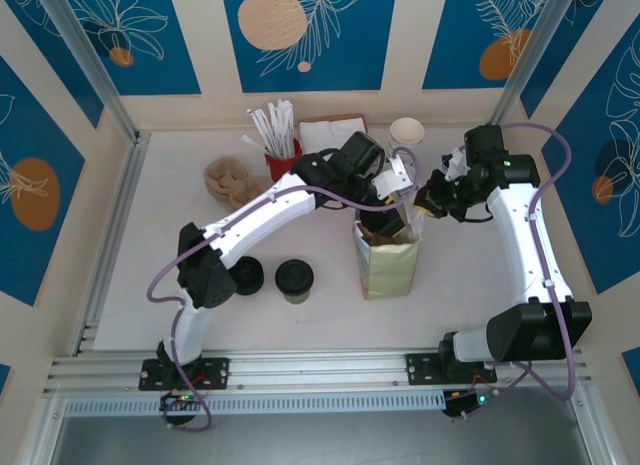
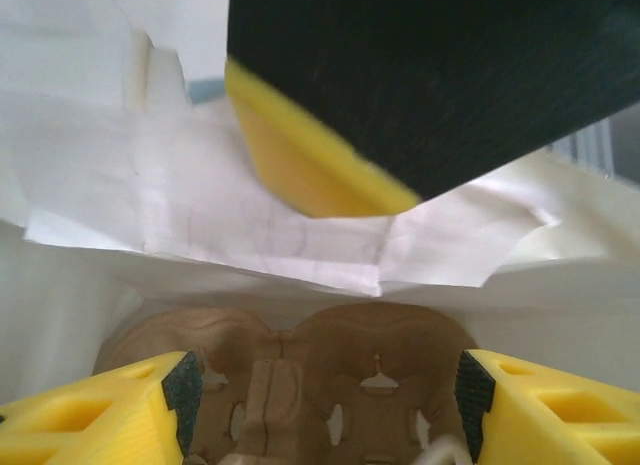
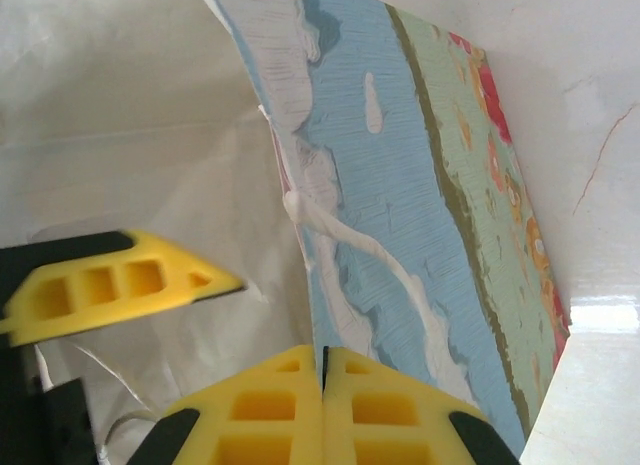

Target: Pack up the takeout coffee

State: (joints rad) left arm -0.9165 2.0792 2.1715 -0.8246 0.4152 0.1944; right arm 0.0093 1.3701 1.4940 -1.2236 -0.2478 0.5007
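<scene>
A: From the top camera, where is the takeout coffee [image 1: 294,278]?
B: It is on the table [image 1: 150,285], left of the paper bag [image 1: 388,270] and just beside a low black lid piece [image 1: 247,275]. Bare table lies between cup and bag, and between the cup and the near rail [image 1: 320,370]. The left forearm crosses above, just behind it.

A: How does it stand?
B: Upright, long axis vertical, black lid up, with the olive side showing at its near edge.

A: And the grippers?
B: Both are at the bag's open mouth: the left gripper [image 1: 393,207] above it, the right gripper [image 1: 430,200] at its right rim. The cup is well apart from both.

A: Left wrist camera?
B: Its fingers [image 2: 150,405] are spread wide and grip nothing. A brown pulp carrier [image 2: 340,365] lies down in the bag beyond them. White bag walls close in on all sides, and a finger [image 2: 430,75] of the other arm hangs over the far rim.

A: Right wrist camera?
B: Its two pads [image 3: 260,415] are pressed together, pinching the edge of the bag's patterned wall. One yellow finger [image 3: 110,285] of the left arm shows inside the bag.
</scene>
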